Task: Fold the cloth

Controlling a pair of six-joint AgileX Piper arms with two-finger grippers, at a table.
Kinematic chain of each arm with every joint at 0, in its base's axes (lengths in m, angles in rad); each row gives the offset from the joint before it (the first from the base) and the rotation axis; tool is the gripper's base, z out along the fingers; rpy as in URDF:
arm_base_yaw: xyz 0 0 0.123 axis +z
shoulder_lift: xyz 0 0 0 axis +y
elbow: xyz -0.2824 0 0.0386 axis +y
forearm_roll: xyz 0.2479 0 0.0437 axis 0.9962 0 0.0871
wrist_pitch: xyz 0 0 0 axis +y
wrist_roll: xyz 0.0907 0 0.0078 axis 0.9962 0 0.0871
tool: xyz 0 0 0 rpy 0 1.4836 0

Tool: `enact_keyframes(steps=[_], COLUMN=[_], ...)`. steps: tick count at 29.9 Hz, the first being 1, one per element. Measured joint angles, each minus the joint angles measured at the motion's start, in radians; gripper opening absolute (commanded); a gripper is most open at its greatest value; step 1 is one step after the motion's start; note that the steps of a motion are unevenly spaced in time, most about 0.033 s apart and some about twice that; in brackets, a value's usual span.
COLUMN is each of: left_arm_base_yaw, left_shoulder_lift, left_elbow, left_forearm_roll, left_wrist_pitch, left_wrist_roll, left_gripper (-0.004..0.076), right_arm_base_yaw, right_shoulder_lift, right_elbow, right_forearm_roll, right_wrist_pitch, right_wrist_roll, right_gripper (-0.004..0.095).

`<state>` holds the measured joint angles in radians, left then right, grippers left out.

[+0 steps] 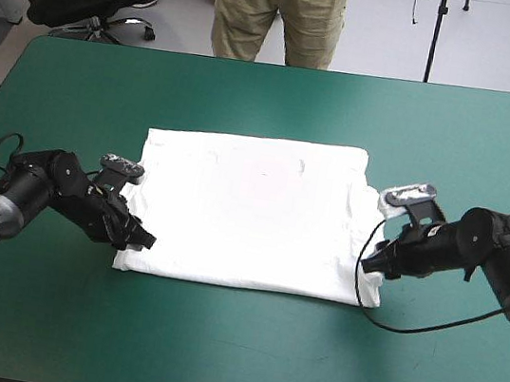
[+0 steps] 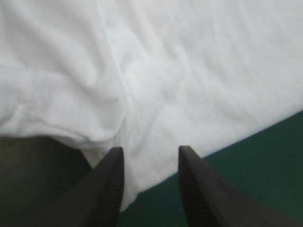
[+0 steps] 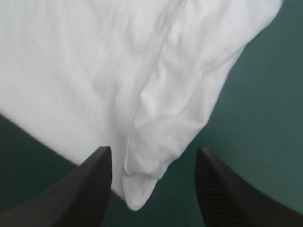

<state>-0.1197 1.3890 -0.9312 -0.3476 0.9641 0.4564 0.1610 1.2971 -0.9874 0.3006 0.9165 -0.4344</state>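
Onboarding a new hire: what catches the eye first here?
The white T-shirt, lying flat mid-table on the teal-green cover. Then the left tool at its near-left corner and the right tool at its near-right corner, both open above the cloth's edge.

Noted plain white across the whole T-shirt [image 1: 247, 209], shaded pale grey only in its creases and folded edges. Logged an even, solid teal-green on the counter [image 1: 269, 97] cover. Recorded black on the left hand [image 1: 140, 238] and right hand [image 1: 368, 260]; seen close in both wrist views, fine ribbed texture along the inner faces of the fingers [image 3: 97, 179].
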Motion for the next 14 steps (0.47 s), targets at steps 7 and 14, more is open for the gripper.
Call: enact_keyframes(steps=[7,14], left_arm_base_yaw=[0.001,0.001], left_shoulder_lift=[-0.057,-0.056], left_elbow=[-0.152,-0.211], left_forearm_roll=[-0.046,0.058], left_wrist_pitch=[-0.055,-0.111], left_wrist_roll=[-0.005,-0.130], left_gripper=[0.0398,0.0398], right_arm_base_yaw=[-0.002,-0.040], right_shoulder_lift=[-0.051,0.045], right_elbow=[-0.191,-0.222], right_forearm_roll=[-0.121,-0.134], right_wrist_pitch=[-0.019,-0.025], right_wrist_roll=[0.152,0.158], right_gripper=[0.0511,0.0504])
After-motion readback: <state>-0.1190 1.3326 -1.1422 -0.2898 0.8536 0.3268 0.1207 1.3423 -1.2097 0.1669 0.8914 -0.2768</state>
